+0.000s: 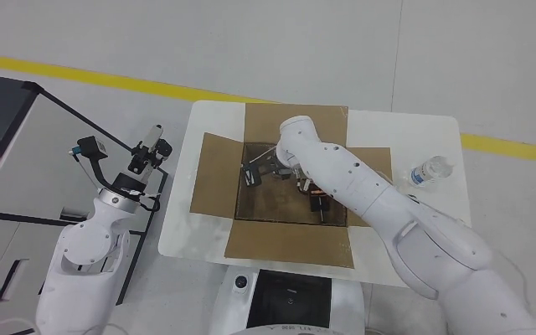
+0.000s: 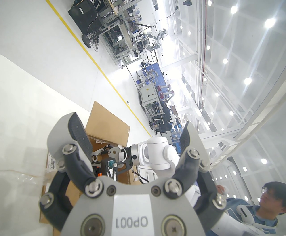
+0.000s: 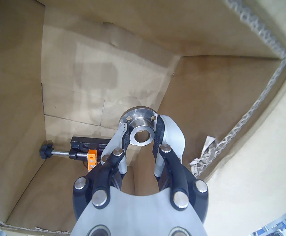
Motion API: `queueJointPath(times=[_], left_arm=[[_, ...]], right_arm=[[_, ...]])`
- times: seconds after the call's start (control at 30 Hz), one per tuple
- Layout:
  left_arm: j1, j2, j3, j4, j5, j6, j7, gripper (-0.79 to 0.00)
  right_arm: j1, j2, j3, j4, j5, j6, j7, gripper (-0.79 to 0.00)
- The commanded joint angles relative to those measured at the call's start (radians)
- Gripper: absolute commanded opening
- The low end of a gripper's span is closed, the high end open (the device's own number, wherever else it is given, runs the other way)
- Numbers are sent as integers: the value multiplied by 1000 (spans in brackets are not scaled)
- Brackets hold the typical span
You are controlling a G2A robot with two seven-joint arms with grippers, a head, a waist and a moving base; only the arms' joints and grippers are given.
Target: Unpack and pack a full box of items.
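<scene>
Looked like a robotics lab housed in a big factory-style hall. Noted a pale sealed floor marked with a long yellow line. Recorded a high ceiling hung with rows of round lamps. Saw a wheeled equipment rack loaded with cables and gear. Further back, spotted other robot arms, a grey electrical cabinet bearing a warning sign, and blue workstations

Open box on table (bottle nearby)
</scene>
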Motion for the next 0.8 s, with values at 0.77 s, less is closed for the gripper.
queueJointPath(times=[0.77], left_arm=[[0,0,0,0,0,0,0,0]], right_arm=[[-16,565,-143,-1033,464,674,685,-785]])
